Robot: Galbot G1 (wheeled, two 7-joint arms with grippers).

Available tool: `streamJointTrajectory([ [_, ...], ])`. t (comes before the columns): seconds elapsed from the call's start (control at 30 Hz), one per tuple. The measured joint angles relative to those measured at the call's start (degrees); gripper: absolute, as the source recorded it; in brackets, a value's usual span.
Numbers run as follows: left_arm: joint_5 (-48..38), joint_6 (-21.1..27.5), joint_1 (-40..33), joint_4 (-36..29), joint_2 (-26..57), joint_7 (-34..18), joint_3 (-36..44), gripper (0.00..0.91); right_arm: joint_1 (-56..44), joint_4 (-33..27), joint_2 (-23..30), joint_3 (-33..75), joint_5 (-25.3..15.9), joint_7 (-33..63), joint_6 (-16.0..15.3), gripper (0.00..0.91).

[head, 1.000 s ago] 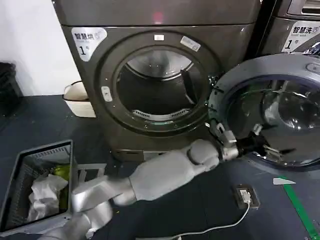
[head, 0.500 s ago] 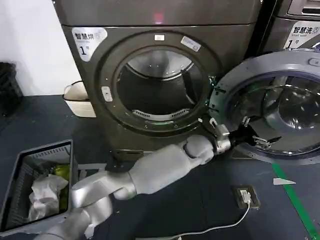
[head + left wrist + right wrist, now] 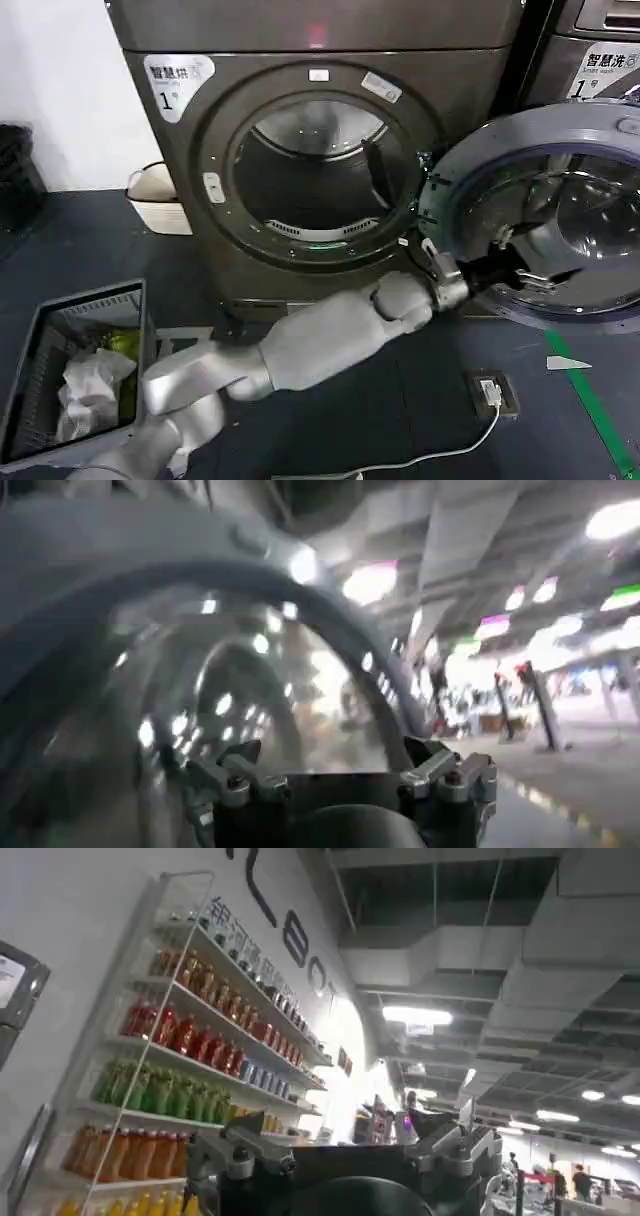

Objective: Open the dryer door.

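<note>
Grey-rimmed dryer door (image 3: 560,215) swung wide open, right of dryer (image 3: 310,150), inner face outward; drum opening exposed. Left gripper (image 3: 520,275) reaching across to door's lower inner glass, fingers spread apart, gripping nothing. Right gripper (image 3: 345,1163) raised toward ceiling and bottle shelves (image 3: 190,1058), fingers parted.

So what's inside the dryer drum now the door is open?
Inside the dryer, the drum looks empty: bare metal walls and a dark paddle on its right side. The floor behind the opening's lower lip is hidden. The dryer door stands swung wide right.
</note>
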Motion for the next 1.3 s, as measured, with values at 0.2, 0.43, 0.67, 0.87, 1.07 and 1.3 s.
streamJointTrajectory([
  [0.2, -2.11, -4.82, 0.18, -5.09, 0.00, -0.09, 3.40, 0.907, 0.29, -0.09, -0.34, -0.15, -0.09, 0.00, 0.00, 0.907],
  [0.43, -2.60, -8.32, 0.18, -11.74, 7.27, 0.00, 7.03, 0.907, 0.73, 0.22, -0.43, -0.37, -0.63, 0.00, -0.11, 0.907],
  [0.67, -2.71, -4.34, 0.45, -20.89, 19.74, -0.12, 8.35, 0.907, 1.46, 1.06, -0.60, -0.18, -3.81, -0.01, -0.35, 0.907],
  [0.87, -1.22, -2.62, 0.32, -27.91, 31.53, -1.82, 9.82, 0.907, 2.18, 3.57, -0.66, 0.89, -4.90, 1.41, -1.69, 0.907],
  [1.07, 2.61, 1.99, 1.08, -31.85, 44.43, -1.16, 9.71, 0.907, 3.34, 5.34, -0.68, 1.60, -7.51, 0.84, -1.58, 0.907],
  [1.3, 5.35, 10.07, 0.31, -36.00, 58.81, -1.81, 8.83, 0.907, 4.62, 7.46, -0.29, 1.20, -11.13, 1.32, -3.24, 0.907],
])
